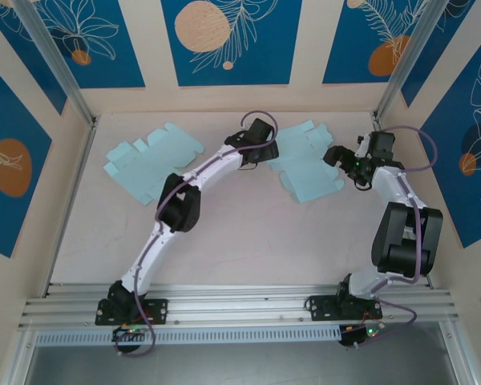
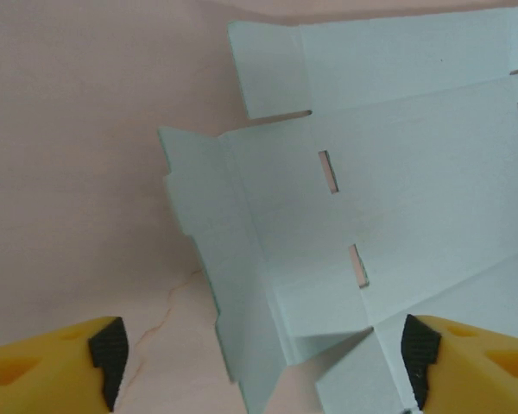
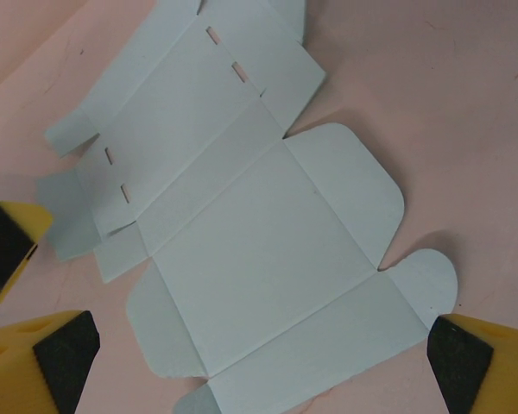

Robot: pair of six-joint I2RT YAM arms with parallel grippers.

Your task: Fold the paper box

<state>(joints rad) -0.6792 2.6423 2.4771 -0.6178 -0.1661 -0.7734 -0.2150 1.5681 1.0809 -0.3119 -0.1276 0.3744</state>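
While the box [image 1: 305, 170] lies flat and unfolded on the table [image 1: 248, 241], at about 2 o'clock from its middle, we find a gripper on either side of it. The left gripper [image 1: 260, 151] is at the box's 9 o'clock edge, jaws apart and holding nothing. In its wrist view a side flap [image 2: 203, 224] looks bent upward. The right gripper [image 1: 342, 158] is at the 3 o'clock edge, jaws wide and empty. A second blank [image 1: 148, 160] lies at 10 o'clock, well apart.
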